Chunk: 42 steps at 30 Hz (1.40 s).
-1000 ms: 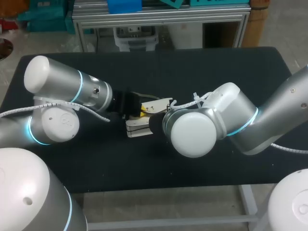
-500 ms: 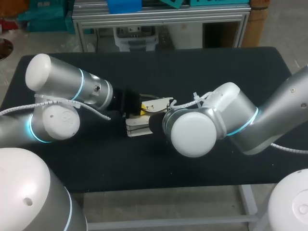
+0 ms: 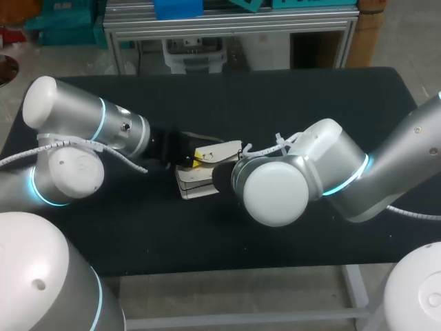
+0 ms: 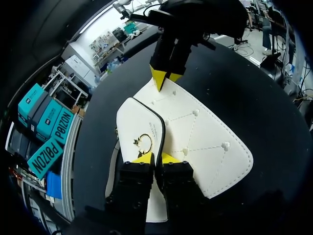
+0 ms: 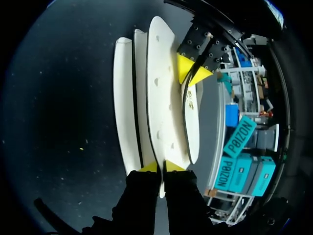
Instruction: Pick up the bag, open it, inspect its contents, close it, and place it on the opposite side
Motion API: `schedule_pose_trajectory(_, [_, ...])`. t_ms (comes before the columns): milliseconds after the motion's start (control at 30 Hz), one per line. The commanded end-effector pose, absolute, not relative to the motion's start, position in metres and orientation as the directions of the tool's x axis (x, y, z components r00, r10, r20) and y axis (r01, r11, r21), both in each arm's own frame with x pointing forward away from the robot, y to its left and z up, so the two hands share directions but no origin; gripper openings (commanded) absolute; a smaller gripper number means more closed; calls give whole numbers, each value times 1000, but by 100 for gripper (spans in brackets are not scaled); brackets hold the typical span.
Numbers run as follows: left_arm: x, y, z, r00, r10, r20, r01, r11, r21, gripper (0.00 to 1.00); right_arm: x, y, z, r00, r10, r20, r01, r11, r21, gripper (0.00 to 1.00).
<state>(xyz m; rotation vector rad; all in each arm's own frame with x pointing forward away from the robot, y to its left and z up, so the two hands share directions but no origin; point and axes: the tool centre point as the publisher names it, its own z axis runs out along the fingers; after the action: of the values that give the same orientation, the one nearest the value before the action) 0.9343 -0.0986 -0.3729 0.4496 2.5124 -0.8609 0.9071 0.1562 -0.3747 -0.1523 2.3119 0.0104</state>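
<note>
Two grippers share one white bag (image 3: 198,185), which sits near the middle of the black table (image 3: 289,103), between the arms. Whether it rests on the cloth or hangs just above it cannot be told from these views.

(a) Your left gripper (image 4: 156,157) has its yellow tips drawn narrow, nipping the black-trimmed edge of the flap (image 4: 139,122) just beside the gold ring clasp (image 4: 145,141). The grip sits there because the clasp end is the free end of the flap, the part that must swing away from the body for the bag to open.

(b) Your right gripper (image 5: 160,167) comes in from the opposite side, its tips likewise narrow and closed on the rim of the studded front panel (image 4: 205,142). This hold acts as the anchor. With the body pinned at the far rim, a pull on the flap should part the layers rather than drag the whole bag along.

(c) In the right wrist view the bag shows edge-on as separate white leaves, with the flap standing apart from the panel beside it, so the opening step appears to be in hand. The inside is not yet exposed to any camera. Inspection, closing and the transfer to the other side of the table remain to be done.
</note>
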Motion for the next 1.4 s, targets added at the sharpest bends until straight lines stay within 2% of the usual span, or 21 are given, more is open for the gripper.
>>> schedule_pose_trajectory(33, [936,-99,-374,-843,149,-517,444,735,-512,33,907,153,-378,-365,-76,-928,-121,992,-34,0])
schedule_pose_trajectory(133, [933,-96,-367,-834,142,-533,456,722,-521,33,907,153,-378,-365,-76,-928,-121,992,-34,0])
schedule_pose_trajectory(267, [930,-92,-357,-823,137,-552,473,703,-531,27,907,153,-378,-365,-76,-928,-121,992,-34,0])
schedule_pose_trajectory(400, [930,-92,-354,-817,124,-564,474,702,-532,0,907,153,-378,-365,-76,-928,-121,992,-34,0])
schedule_pose_trajectory(900, [919,-102,-365,-838,209,-503,498,670,-551,0,907,153,-378,-365,-76,-928,-121,992,-34,0])
schedule_pose_trajectory(1400, [931,-110,-379,-870,167,-464,422,738,-526,0,907,153,-378,-365,-76,-928,-121,992,-34,0])
